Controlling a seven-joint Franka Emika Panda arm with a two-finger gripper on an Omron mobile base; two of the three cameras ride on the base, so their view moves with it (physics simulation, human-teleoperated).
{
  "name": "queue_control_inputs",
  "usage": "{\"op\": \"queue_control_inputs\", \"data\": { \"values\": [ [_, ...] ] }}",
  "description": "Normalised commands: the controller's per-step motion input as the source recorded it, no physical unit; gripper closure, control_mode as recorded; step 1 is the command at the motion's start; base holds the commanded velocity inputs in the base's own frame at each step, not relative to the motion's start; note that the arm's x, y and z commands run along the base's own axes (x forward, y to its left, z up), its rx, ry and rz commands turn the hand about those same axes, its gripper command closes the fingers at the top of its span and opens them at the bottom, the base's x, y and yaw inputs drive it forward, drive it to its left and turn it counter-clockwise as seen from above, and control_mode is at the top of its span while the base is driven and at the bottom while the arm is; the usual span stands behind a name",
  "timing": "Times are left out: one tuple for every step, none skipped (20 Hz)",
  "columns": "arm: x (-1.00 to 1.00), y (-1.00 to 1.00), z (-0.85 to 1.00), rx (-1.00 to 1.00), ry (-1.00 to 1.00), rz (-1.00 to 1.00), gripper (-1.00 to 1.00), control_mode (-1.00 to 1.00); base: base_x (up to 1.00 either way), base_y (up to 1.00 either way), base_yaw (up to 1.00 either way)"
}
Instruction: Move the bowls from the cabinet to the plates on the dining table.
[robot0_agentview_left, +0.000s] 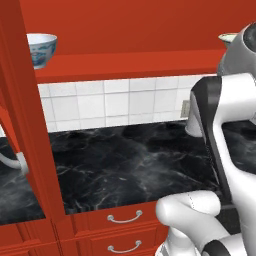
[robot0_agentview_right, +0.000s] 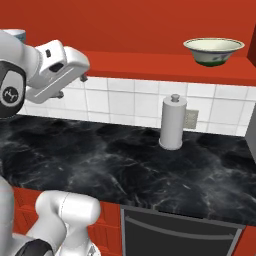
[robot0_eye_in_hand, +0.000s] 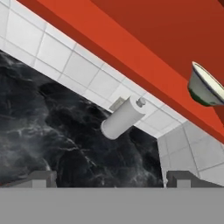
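So the biggest risk here: both bowls sit on the cabinet (robot0_agentview_right: 150, 30) shelf, and the cream bowl (robot0_agentview_right: 214, 51) is set back from the shelf's front edge. If the arm comes in too low or off-line, the fingers (robot0_eye_in_hand: 111, 177) could clip the shelf lip or nudge that bowl off, and it'd drop onto the black marble surface (robot0_agentview_right: 125, 160) below. The paper towel holder (robot0_agentview_right: 172, 122) standing near the back edge of the surface, almost under the bowl, could get knocked over on the way too.

The fingers are spread wide apart with nothing between them. In the hand view the cream bowl is well off to one side and above them, not lined up at all. The white-blue bowl (robot0_agentview_left: 41, 49) sits toward the other end of the shelf.
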Motion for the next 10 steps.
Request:
{"op": "queue_control_inputs", "data": {
  "values": [
    [0.01,-0.56,0.00,-0.07,-0.13,-0.08,-1.00,-1.00,0.00,0.00,0.00],
    [0.01,-0.55,0.00,-0.07,-0.14,-0.08,-1.00,-1.00,0.00,0.00,0.00],
    [0.02,-0.55,0.00,-0.06,-0.15,-0.08,-1.00,-1.00,0.00,0.00,0.00],
    [0.02,-0.54,0.00,-0.06,-0.15,-0.07,-1.00,-1.00,0.00,0.00,0.00],
    [0.03,-0.53,0.00,-0.06,-0.15,-0.07,-1.00,-1.00,0.00,0.00,0.00],
    [0.03,-0.52,0.00,-0.06,-0.15,-0.07,-1.00,-1.00,0.00,0.00,0.00],
    [0.04,-0.52,0.00,-0.05,-0.12,-0.07,-1.00,-1.00,0.00,0.00,0.00],
    [0.04,-0.52,0.00,-0.04,-0.09,-0.07,-1.00,-1.00,0.00,0.00,0.00],
    [0.05,-0.52,0.02,-0.04,-0.06,-0.07,-1.00,-1.00,0.00,0.00,0.00],
    [0.07,-0.50,0.03,-0.03,-0.05,-0.07,-1.00,-1.00,0.00,0.00,0.00]
  ]
}}
